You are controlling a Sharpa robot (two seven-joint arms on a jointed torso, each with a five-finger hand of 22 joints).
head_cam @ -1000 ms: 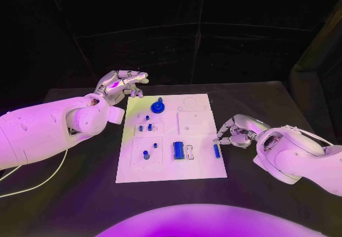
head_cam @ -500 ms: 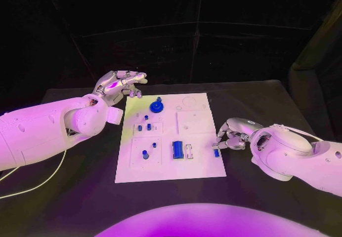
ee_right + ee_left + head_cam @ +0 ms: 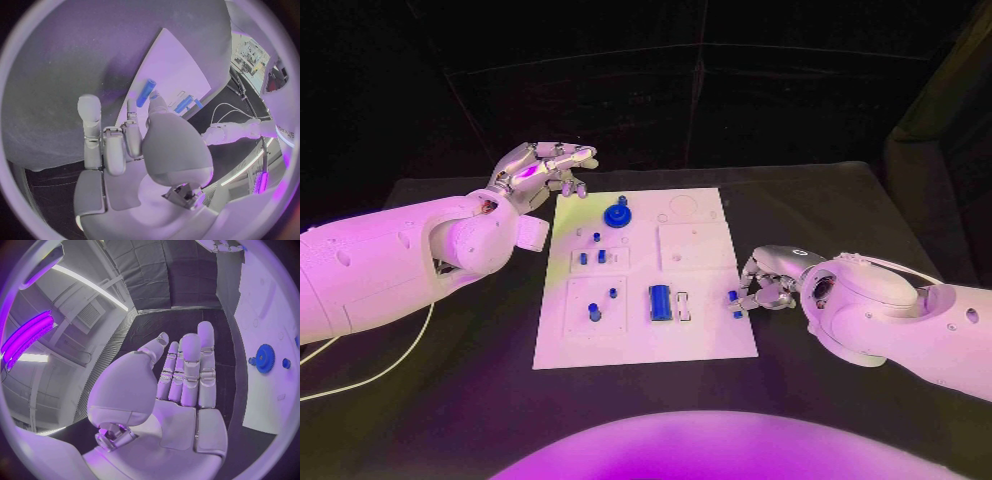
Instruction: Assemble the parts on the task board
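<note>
Silver fingers of the left robot hand [image 3: 542, 168] hang apart and hold nothing, at the upper left of the frame, just off the far left corner of the board [image 3: 704, 335]. On the black tabletop [image 3: 459, 400], the board lies mid-frame. It carries a blue gear [image 3: 617, 215] near its far end, small pegs [image 3: 593, 257] below that, and a larger blue block [image 3: 659, 302] nearer the front. At the board's right edge, the right robot hand [image 3: 769, 282] has thumb and fingertip around a small blue pin [image 3: 733, 296] that still lies on the board, not yet gripped.
</note>
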